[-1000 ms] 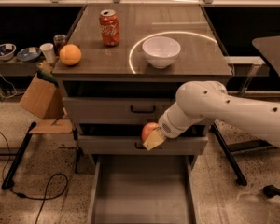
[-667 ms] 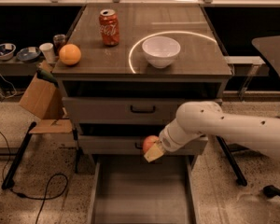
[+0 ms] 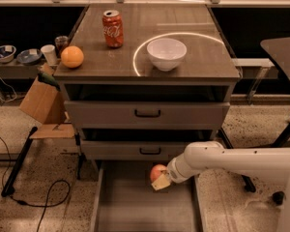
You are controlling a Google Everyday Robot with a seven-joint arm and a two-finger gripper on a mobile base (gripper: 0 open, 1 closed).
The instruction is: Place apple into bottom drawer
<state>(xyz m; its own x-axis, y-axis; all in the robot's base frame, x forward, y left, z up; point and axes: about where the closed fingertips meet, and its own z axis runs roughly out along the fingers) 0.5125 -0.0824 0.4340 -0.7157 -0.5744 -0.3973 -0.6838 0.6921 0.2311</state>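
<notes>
Moved: gripper (image 3: pixel 159 177) and apple (image 3: pixel 157 169) sit lower than 1.0 s ago; then they were level with the middle drawer's front, now they are below it, over the open bottom drawer (image 3: pixel 99 197). Arm (image 3: pixel 232 161) has dropped with them.
Gripper: at the end of the white arm, which reaches in from the right; clamped on the apple, with a tan pad (image 3: pixel 160 182) against the apple's lower side.
Apple: red with a paler patch, held in the gripper above the rear part of the bottom drawer, just below the middle drawer's face. Cannot tell whether it touches the drawer floor.
Bottom drawer: pulled out toward the camera, a grey tray with a flat floor.
Middle drawer (image 3: pixel 116 150): closed, black handle (image 3: pixel 150 151) centred.
Top drawer (image 3: pixel 96 114): closed, black handle (image 3: pixel 147 113) centred.
Cabinet top (image 3: pixel 198 33): dark wood-grain surface with a bright ring of light curving around the bowl.
Can (image 3: pixel 113 28): red, upright, white Coca-Cola script on its side, rear left of the top.
Orange (image 3: pixel 72 56): plain, at the front left corner, well apart from the can.
Bowl (image 3: pixel 166 53): white, near the middle of the top, right of the can.
Cardboard box (image 3: pixel 41 100): tilted, left of the cabinet.
Cable (image 3: pixel 43 199): black, looped on the speckled floor at lower left.
</notes>
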